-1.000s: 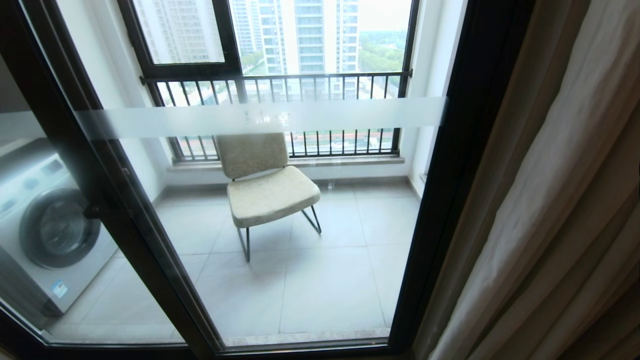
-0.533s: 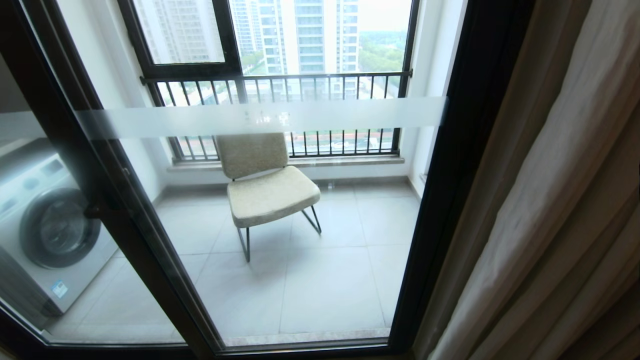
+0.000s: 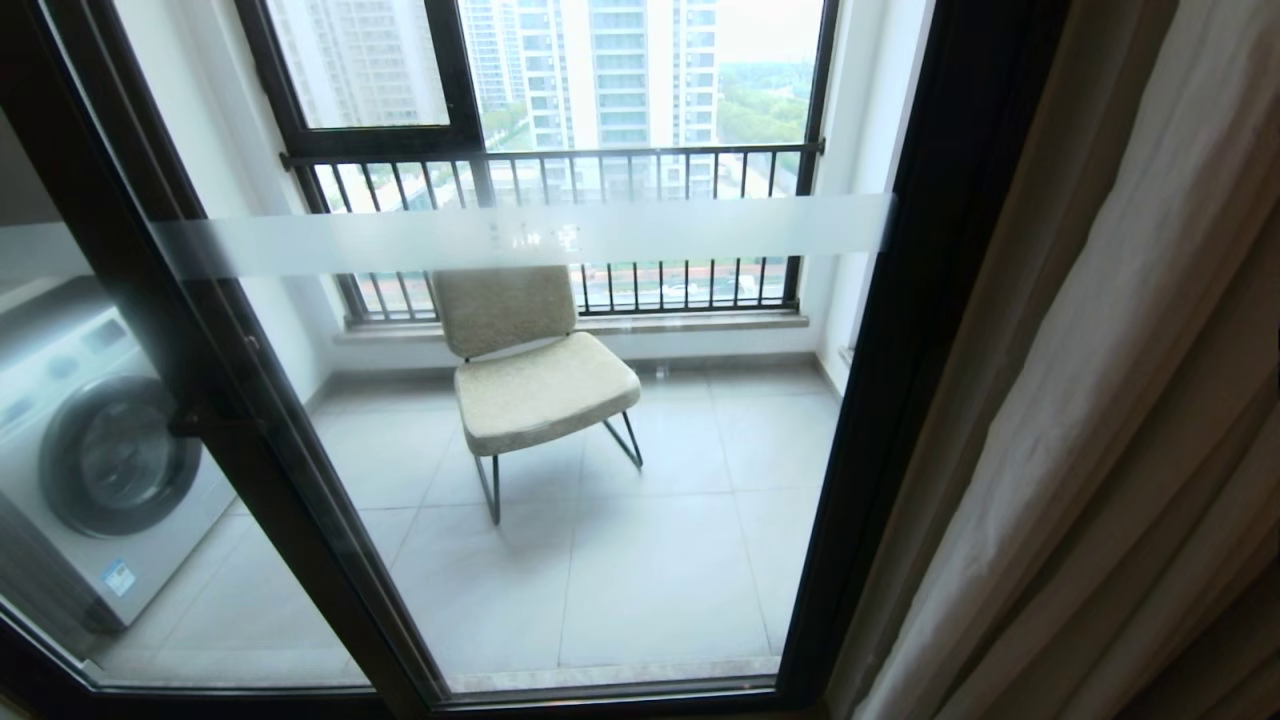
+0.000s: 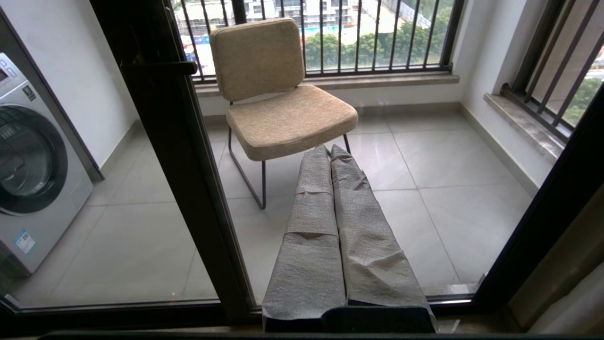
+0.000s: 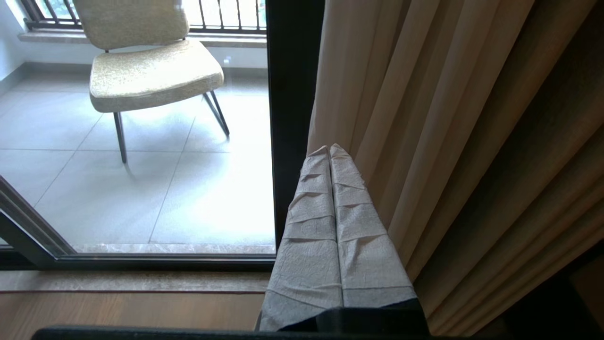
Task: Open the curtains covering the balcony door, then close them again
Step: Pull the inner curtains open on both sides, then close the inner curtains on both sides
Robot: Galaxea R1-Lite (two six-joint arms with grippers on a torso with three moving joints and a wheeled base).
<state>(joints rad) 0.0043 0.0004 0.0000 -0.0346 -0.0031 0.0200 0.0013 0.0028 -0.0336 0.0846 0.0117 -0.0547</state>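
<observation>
Nothing moved in your head view: beige woven curtains (image 3: pixel 1090 420) bunched at 3 o'clock, black-framed glass balcony door (image 3: pixel 560 450) uncovered. Left gripper (image 4: pixel 329 148), right gripper (image 5: pixel 329 148): pressed together, empty.

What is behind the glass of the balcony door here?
Through the balcony door show a beige chair, a washing machine, tiled floor and a railed window. The curtains are bunched at the right; whatever lies behind them is covered.
</observation>
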